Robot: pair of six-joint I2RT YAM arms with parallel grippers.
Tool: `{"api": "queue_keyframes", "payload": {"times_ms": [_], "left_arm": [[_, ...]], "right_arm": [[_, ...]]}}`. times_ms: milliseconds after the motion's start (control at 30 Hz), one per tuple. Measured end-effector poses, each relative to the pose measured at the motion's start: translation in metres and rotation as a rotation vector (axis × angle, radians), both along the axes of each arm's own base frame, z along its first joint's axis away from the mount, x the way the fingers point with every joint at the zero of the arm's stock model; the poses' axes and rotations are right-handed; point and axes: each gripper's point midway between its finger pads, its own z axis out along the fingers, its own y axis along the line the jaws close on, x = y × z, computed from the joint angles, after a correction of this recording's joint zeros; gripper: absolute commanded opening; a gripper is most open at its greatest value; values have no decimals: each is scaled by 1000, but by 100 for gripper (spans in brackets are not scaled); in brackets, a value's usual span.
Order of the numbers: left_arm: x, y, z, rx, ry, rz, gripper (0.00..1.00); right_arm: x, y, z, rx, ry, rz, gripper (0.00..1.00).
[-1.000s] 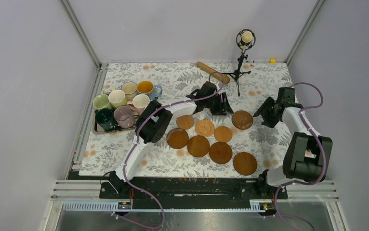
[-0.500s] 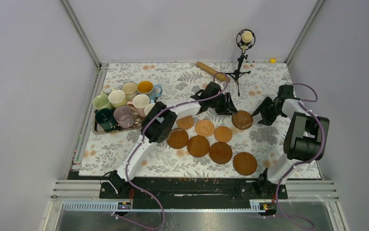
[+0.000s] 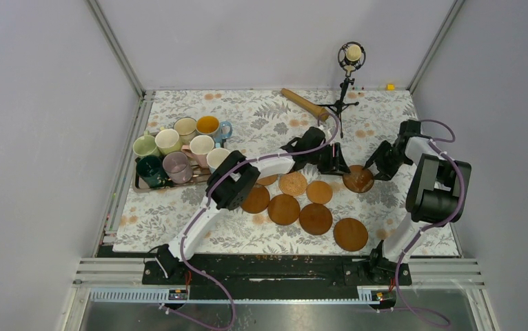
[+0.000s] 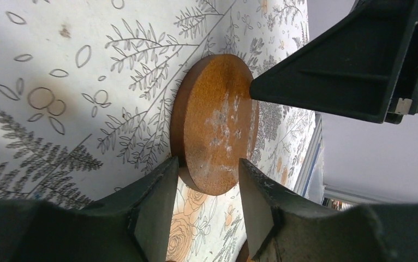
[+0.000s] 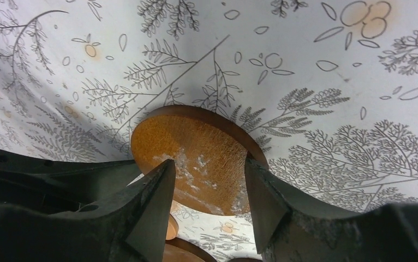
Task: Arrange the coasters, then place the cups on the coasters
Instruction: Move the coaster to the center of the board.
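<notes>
The dark coaster (image 3: pixel 358 178) has slid right and nearer across the table (image 3: pixel 261 117), away from the other coasters (image 3: pixel 284 209), left fingers (image 4: pixel 157 202) and right fingers (image 5: pixel 152 202) straddling opposite rims half-spread, grip impossible to tell, so arranging continues and the cups (image 3: pixel 201 146) wait at left.

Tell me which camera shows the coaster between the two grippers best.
Left wrist view: the coaster sits mid-frame, face and rim clear. Right wrist view hides its near part behind fingers; the top view shows it tiny, partly covered.
</notes>
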Motion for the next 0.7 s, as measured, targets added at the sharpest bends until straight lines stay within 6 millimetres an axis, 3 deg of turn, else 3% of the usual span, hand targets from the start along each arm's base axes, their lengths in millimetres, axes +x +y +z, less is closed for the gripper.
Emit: {"api": "queue_keyframes", "payload": {"times_ms": [233,433,533,700], "left_arm": [[-22,0,0,-1,-1,-30,46],[-41,10,2,45,-18,-56,49],[-37,12,1,62,-29,-45,48],[-20,13,9,71,-49,-1,49]], "right_arm": [[-20,0,1,-10,52,34,53],[-31,1,17,-25,44,41,50],[-25,-2,23,-36,40,41,49],[10,-16,34,-75,-4,38,47]]}}
